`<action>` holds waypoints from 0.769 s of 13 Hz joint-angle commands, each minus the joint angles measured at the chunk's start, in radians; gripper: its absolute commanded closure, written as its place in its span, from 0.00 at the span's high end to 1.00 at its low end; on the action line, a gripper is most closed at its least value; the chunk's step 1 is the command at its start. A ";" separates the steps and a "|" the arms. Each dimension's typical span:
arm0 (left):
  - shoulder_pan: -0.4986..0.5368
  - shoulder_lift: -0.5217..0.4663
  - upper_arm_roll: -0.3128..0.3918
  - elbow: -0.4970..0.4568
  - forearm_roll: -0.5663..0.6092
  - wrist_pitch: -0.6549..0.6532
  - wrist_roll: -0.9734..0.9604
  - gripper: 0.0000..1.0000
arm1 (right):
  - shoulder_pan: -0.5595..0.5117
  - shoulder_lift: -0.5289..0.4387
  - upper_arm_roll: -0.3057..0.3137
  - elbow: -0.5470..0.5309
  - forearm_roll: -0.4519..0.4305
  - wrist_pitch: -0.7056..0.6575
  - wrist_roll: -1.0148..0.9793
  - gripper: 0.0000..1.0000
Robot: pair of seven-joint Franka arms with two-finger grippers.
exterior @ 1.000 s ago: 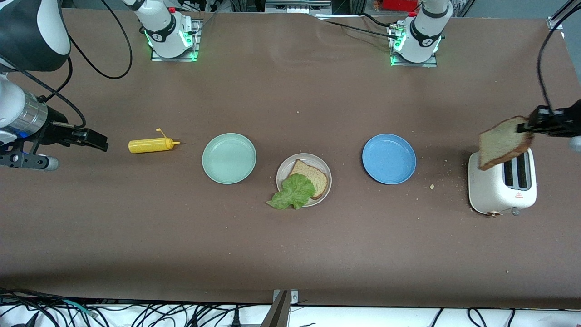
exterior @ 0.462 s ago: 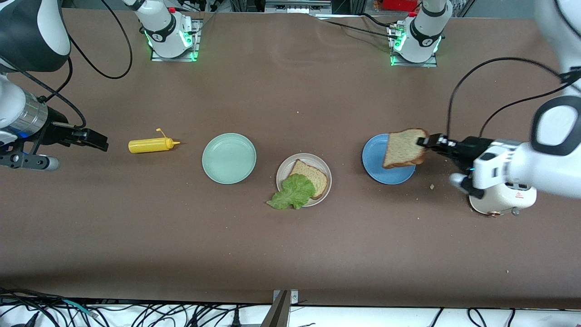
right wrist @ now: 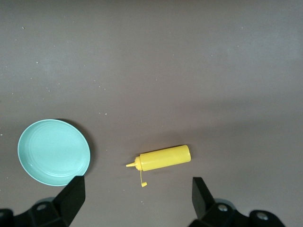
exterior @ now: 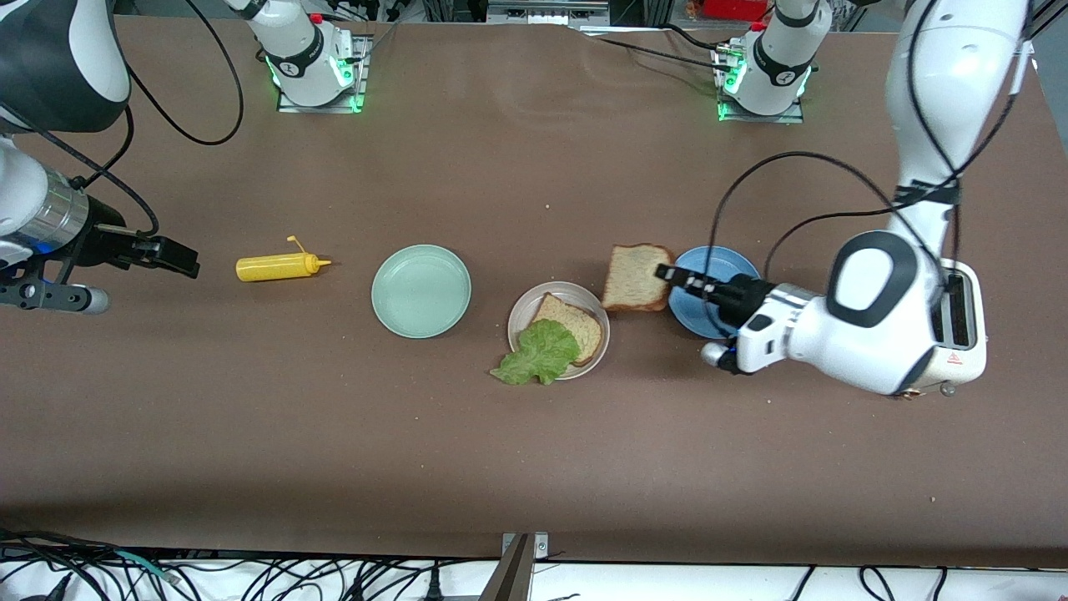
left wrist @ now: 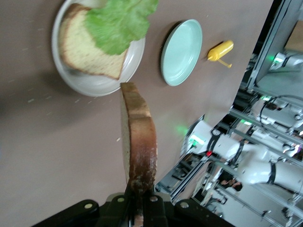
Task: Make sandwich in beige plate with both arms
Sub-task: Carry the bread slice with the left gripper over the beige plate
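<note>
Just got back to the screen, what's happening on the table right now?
A sandwich is being put together. The left gripper is shut on a slice of bread and carries it by one edge, in the air between the blue plate and the beige plate. That beige plate already holds a bread slice with a lettuce leaf on it, the leaf hanging over the rim. The right gripper waits, open, above the table near the yellow bottle.

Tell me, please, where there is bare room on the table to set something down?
Bare table lies between the yellow bottle and mint plate. Crowded: beige plate, blue plate, left gripper holding bread.
</note>
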 commanded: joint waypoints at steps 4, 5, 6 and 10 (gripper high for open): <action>-0.112 0.083 0.007 -0.006 -0.195 0.283 -0.020 0.00 | -0.013 -0.015 0.013 -0.019 -0.005 0.005 0.005 1.00; -0.131 0.093 0.007 -0.007 -0.213 0.317 -0.010 0.00 | -0.013 -0.015 0.013 -0.019 -0.005 0.005 0.003 1.00; -0.138 0.110 0.007 -0.006 -0.214 0.334 0.008 0.00 | -0.012 -0.015 0.013 -0.019 -0.003 0.005 0.001 1.00; -0.153 0.153 0.007 -0.006 -0.220 0.343 0.088 0.00 | -0.012 -0.015 0.013 -0.019 -0.005 0.005 0.001 1.00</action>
